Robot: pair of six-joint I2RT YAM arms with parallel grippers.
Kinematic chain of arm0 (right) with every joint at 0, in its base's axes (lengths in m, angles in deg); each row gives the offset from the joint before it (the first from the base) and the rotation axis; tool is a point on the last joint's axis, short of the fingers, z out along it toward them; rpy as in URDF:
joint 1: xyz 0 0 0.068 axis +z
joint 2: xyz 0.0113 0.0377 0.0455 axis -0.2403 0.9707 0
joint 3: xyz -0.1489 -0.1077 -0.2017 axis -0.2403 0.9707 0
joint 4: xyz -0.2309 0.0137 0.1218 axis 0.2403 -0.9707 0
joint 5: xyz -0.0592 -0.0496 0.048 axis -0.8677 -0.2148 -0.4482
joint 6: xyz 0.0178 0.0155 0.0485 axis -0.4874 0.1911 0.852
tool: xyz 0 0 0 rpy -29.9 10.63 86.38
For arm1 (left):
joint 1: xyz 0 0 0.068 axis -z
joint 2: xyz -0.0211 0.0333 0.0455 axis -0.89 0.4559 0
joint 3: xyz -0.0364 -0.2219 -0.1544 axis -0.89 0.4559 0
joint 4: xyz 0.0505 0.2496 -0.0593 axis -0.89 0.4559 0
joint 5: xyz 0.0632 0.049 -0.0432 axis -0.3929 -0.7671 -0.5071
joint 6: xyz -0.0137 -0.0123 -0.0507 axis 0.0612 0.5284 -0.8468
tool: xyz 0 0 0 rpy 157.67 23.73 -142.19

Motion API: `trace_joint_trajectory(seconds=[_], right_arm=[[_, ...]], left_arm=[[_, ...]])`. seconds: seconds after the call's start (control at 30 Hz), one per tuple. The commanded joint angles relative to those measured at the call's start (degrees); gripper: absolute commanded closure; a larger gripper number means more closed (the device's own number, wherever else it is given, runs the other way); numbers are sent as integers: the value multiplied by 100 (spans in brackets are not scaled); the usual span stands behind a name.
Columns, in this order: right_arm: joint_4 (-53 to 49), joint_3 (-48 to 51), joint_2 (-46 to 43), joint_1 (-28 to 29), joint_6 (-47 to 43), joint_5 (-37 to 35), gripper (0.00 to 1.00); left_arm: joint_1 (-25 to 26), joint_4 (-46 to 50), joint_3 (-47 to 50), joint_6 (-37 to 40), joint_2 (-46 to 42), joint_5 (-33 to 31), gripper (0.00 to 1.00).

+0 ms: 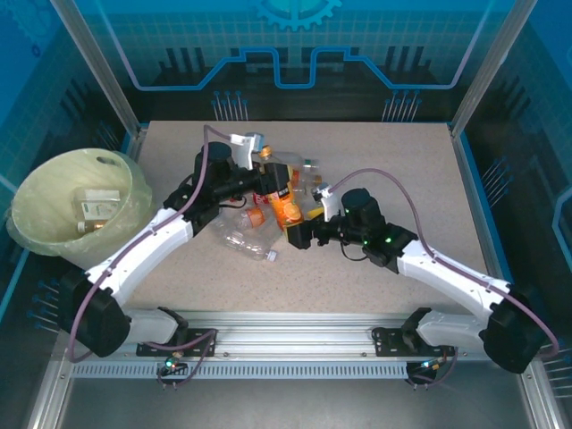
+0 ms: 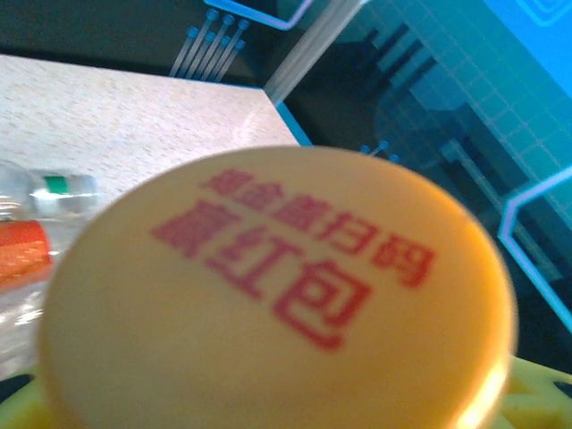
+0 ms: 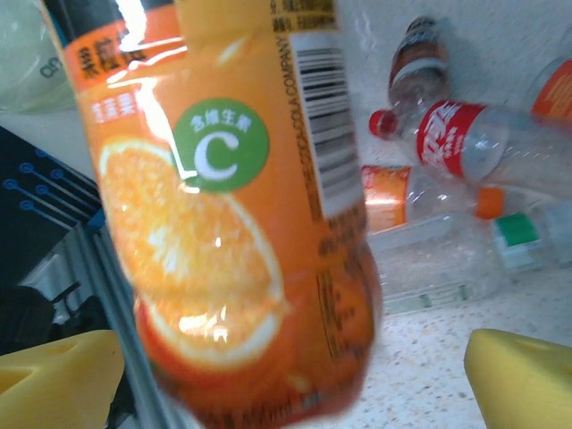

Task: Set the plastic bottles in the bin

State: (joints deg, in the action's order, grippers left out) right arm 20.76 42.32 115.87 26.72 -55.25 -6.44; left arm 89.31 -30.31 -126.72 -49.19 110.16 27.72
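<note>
Orange bottle [image 3: 241, 223] blurry (top & btm out of frame)

The speckled beige tabletop [image 1: 295, 286] is carrying a loose cluster of plastic bottles [image 1: 253, 216], all lying on their sides around its middle. A clear bottle [image 1: 246, 243] is lying closest to the near edge. A red-labelled cola bottle [image 3: 465, 134] is resting near an orange-labelled bottle [image 3: 393, 198] and a green-labelled bottle [image 3: 518, 231].

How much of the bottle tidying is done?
A few bottles already lie in the bin. The left gripper grips the orange bottle below its cap; the right gripper stands open around it. Several more wait on the table.
</note>
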Motion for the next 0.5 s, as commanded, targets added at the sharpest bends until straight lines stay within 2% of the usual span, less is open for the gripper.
trace_joint_trajectory(seconds=[0.0,0.23,0.47], right_arm=[[-311,13,-388,81,-433,-925,0],[-752,23,-569,69,-417,-2151,0],[-1106,-111,-351,-31,-135,-3011,0]], left_arm=[[-2,787,-175,519,-467,-926,47],[2,2068,-616,1098,-1052,-1996,48],[2,3343,-1348,1547,-1674,-3299,48]])
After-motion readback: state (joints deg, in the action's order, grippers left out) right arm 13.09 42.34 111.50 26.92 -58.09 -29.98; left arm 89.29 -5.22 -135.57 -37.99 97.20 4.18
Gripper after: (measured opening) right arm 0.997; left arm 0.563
